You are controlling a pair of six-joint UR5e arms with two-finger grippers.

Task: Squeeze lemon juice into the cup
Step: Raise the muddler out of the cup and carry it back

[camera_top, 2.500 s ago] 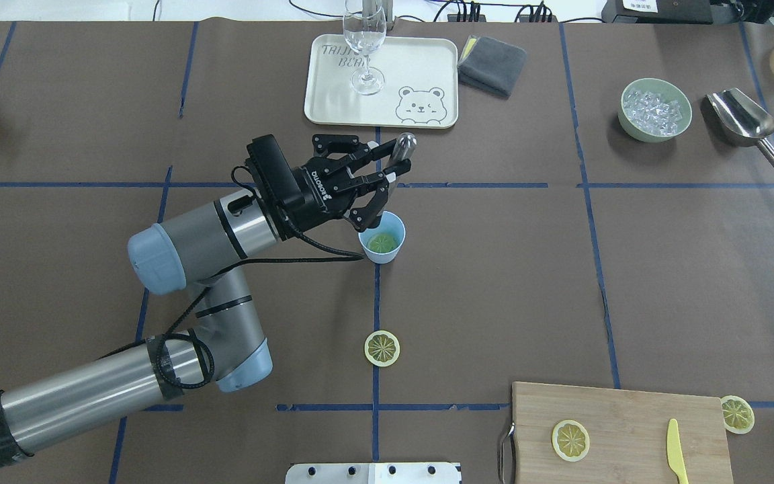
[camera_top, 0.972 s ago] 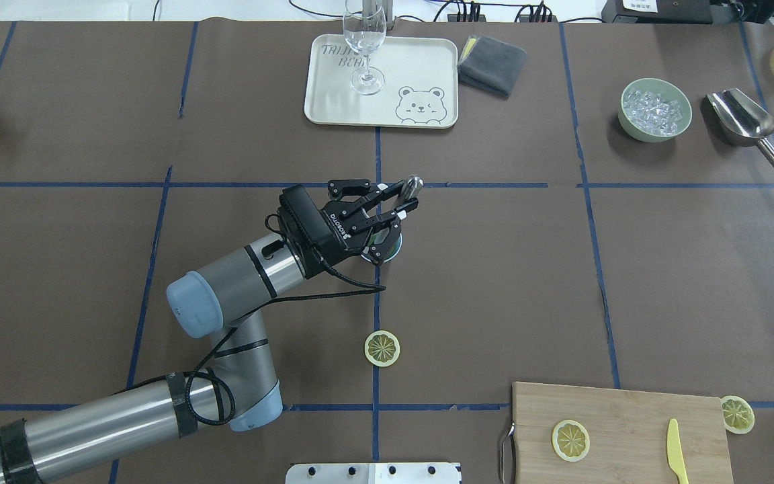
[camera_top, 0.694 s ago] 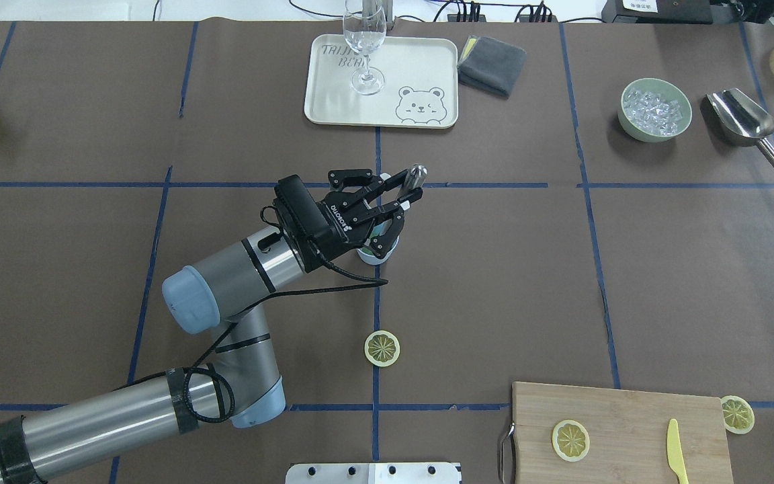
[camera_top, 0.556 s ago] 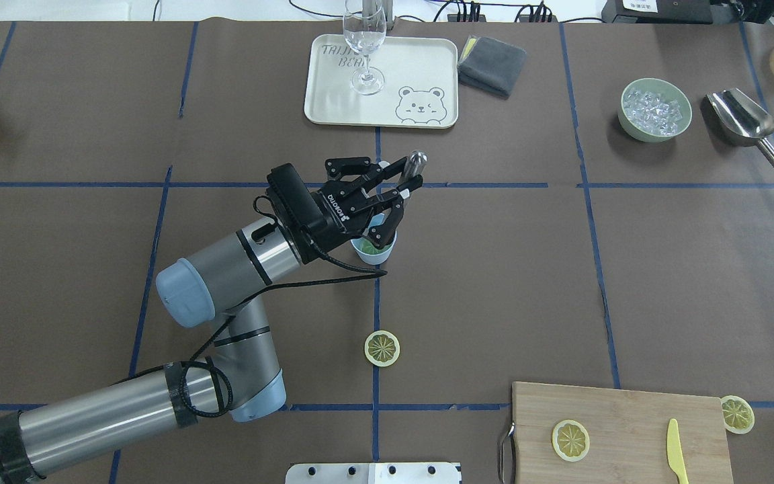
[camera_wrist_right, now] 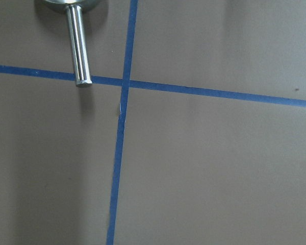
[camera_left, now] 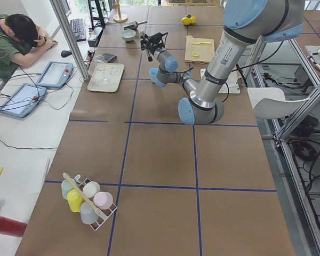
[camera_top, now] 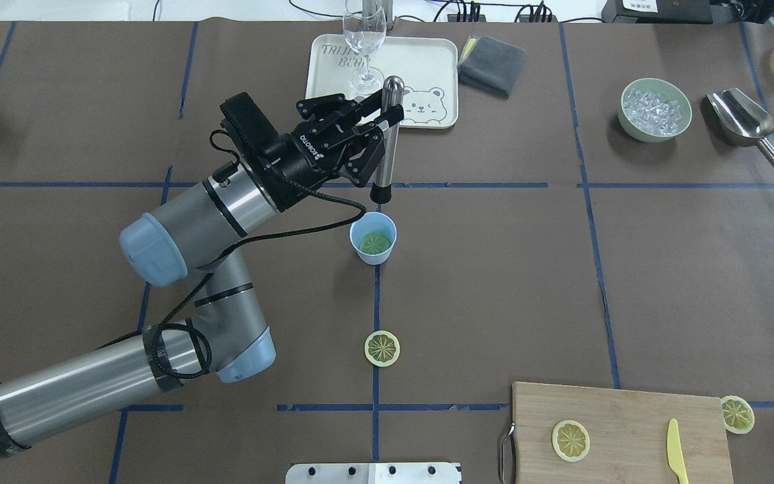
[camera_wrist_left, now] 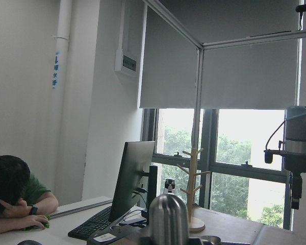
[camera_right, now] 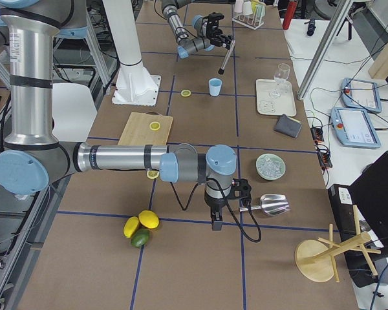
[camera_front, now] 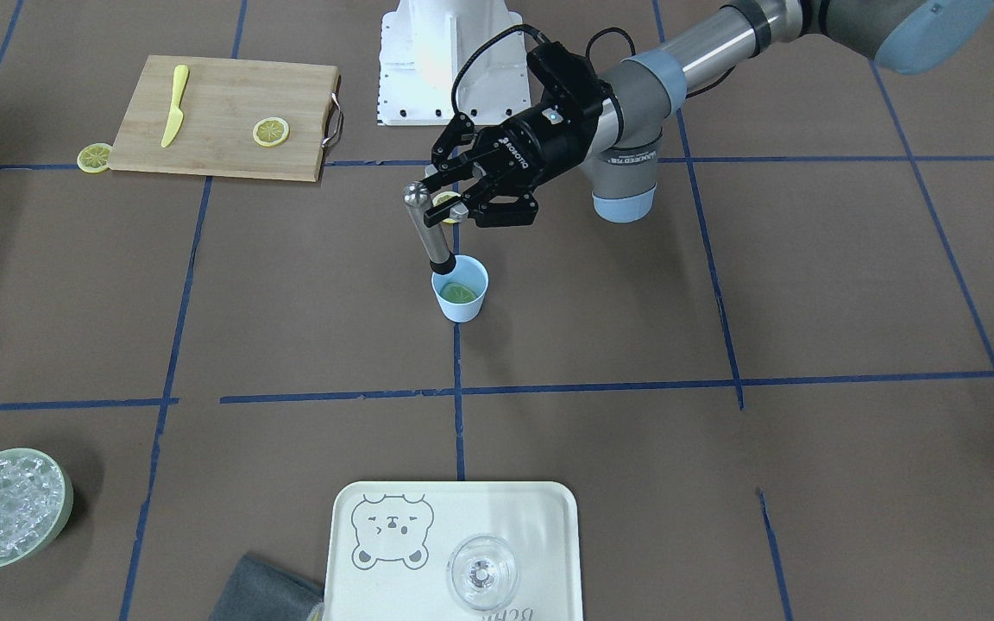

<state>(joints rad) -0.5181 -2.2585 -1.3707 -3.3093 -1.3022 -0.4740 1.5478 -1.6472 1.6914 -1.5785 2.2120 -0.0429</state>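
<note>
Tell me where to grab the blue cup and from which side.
Pinch the cup across its outer wall, about mid-height, coming in level from the robot's right. It stands upright, round and handleless, with a lemon slice inside, and the muddler in the left gripper hangs close above its mouth.

- Your left claw [camera_top: 390,111] has lifted away from the centre of the overhead frame. A second ago it hid the cup [camera_top: 374,259]; now it is up in the upper middle.
- The metal muddler [camera_top: 387,151] it clamps has come out of the cup. Before, you saw little more than its domed top. Now its whole length shows, black tip clear of the far rim.
- The cup is uncovered again, so the green lemon slice [camera_top: 375,242] inside is plain to see.
- The cup sits a touch further left than 2.5 s ago.
- The left arm [camera_top: 226,202] has swung up and left in the frame.
</note>
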